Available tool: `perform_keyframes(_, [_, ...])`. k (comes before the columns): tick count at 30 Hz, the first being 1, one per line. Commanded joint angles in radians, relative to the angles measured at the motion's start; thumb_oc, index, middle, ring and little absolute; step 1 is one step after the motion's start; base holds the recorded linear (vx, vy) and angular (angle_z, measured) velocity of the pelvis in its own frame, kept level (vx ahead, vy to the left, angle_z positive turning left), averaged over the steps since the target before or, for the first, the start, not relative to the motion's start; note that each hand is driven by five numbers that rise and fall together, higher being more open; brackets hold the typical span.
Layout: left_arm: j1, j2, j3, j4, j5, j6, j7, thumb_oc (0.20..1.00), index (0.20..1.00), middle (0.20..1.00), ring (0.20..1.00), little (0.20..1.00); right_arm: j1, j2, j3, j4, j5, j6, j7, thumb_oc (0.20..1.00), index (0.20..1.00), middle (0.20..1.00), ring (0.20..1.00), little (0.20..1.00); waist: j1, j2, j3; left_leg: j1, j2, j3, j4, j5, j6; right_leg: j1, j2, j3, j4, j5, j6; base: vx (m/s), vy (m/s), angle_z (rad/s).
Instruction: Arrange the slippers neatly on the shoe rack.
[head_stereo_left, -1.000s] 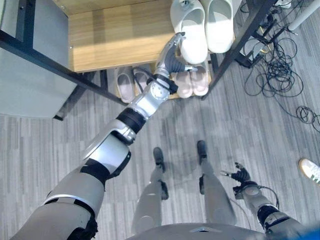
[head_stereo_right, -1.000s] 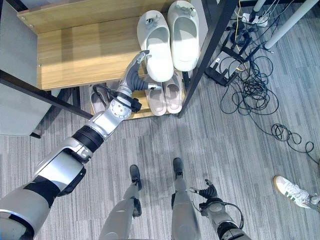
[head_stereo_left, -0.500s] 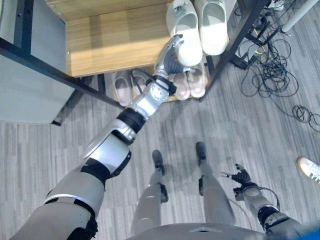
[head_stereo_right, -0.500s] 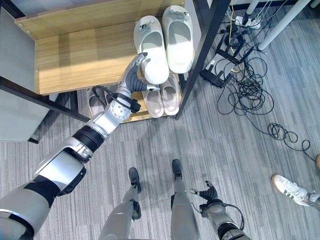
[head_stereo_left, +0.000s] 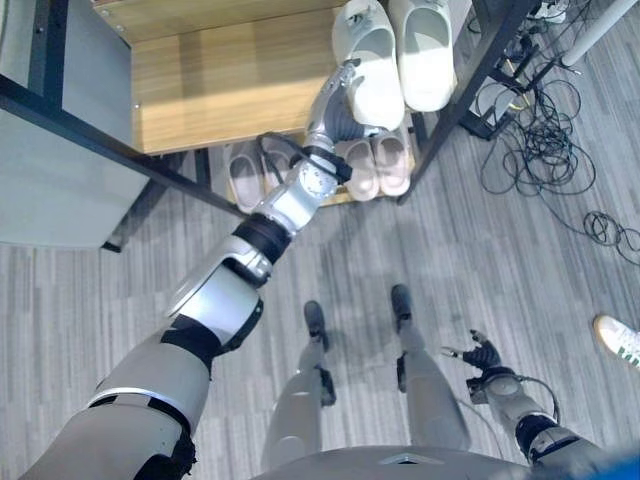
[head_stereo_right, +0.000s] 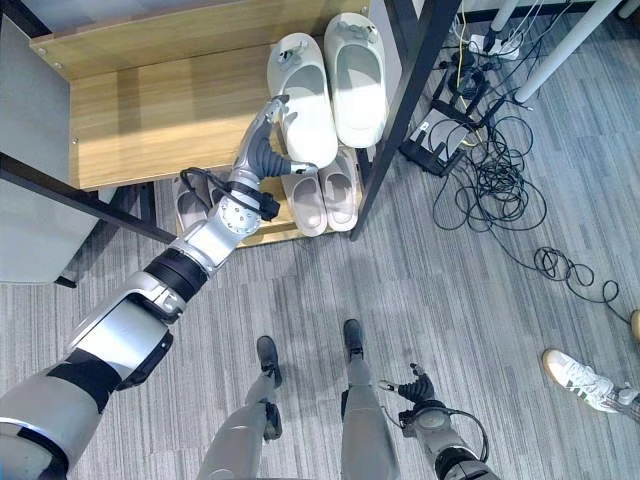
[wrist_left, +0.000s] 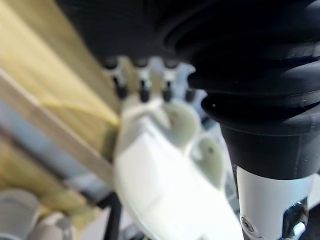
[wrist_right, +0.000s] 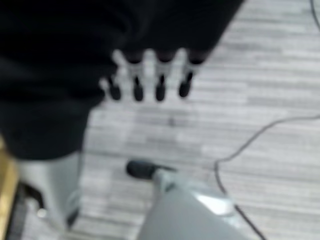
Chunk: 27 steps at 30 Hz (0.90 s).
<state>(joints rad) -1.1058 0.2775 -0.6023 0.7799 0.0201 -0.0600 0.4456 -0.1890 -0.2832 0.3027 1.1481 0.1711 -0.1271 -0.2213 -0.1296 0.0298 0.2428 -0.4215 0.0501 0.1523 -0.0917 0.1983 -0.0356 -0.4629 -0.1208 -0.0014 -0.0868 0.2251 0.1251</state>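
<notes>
Two white slippers lie side by side at the right end of the shoe rack's wooden top shelf (head_stereo_left: 230, 80): the left one (head_stereo_left: 368, 60) and the right one (head_stereo_left: 425, 50). My left hand (head_stereo_left: 335, 105) reaches up to the left slipper's heel end. It is open, with straight fingers (wrist_left: 142, 90) against the slipper's left side and the thumb by its heel. On the lower shelf sit a pink pair (head_stereo_left: 375, 160) and a grey pair (head_stereo_left: 245, 170). My right hand (head_stereo_left: 483, 353) hangs low over the floor, open, fingers (wrist_right: 150, 82) straight.
A black frame post (head_stereo_left: 470, 80) bounds the rack just right of the white slippers. Tangled cables (head_stereo_left: 545, 140) cover the floor to the right. A grey cabinet (head_stereo_left: 60, 170) stands to the left. A person's white sneaker (head_stereo_left: 620, 338) shows at the right edge.
The camera has shifted slightly. My left hand has edged a little further along the left white slipper's side. The slippers and my right hand stay where they were.
</notes>
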Motion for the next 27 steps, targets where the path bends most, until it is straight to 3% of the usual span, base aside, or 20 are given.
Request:
perform_keyframes(1, [-0.133, 0.012, 0.051, 0.038, 0.023, -0.062, 0.035, 1.000, 1.000, 1.000, 1.000, 1.000, -0.003, -0.051, 0.010, -0.018, -0.008, -0.013, -0.011, 1.000, 1.000, 1.000, 1.000, 1.000, 0.004, -0.005, 0.072, -0.032, -0.015, -0.048, 0.041, -0.095, -0.035, 0.008, -0.029, -0.054, 0.068, -0.120, 0.052, 0.00, 0.000, 0.00])
perform_keyframes(21, [-0.083, -0.059, 0.084, 0.000, -0.042, -0.096, 0.030, 1.000, 1.000, 1.000, 1.000, 1.000, -0.005, -0.047, 0.009, -0.016, -0.004, -0.014, -0.011, 1.000, 1.000, 1.000, 1.000, 1.000, -0.002, -0.011, 0.069, -0.039, -0.014, -0.043, 0.047, -0.097, -0.034, -0.004, -0.028, -0.050, 0.080, -0.124, 0.049, 0.00, 0.000, 0.00])
perform_keyframes(27, [-0.059, -0.006, 0.096, -0.111, 0.044, -0.101, 0.071, 1.000, 1.000, 1.000, 1.000, 1.000, 0.030, -0.044, -0.001, -0.033, -0.007, -0.025, -0.002, 1.000, 1.000, 1.000, 1.000, 1.000, -0.005, -0.016, 0.048, -0.019, -0.010, -0.044, 0.050, -0.106, -0.036, 0.017, -0.027, -0.048, 0.083, -0.130, 0.051, 0.01, -0.001, 0.00])
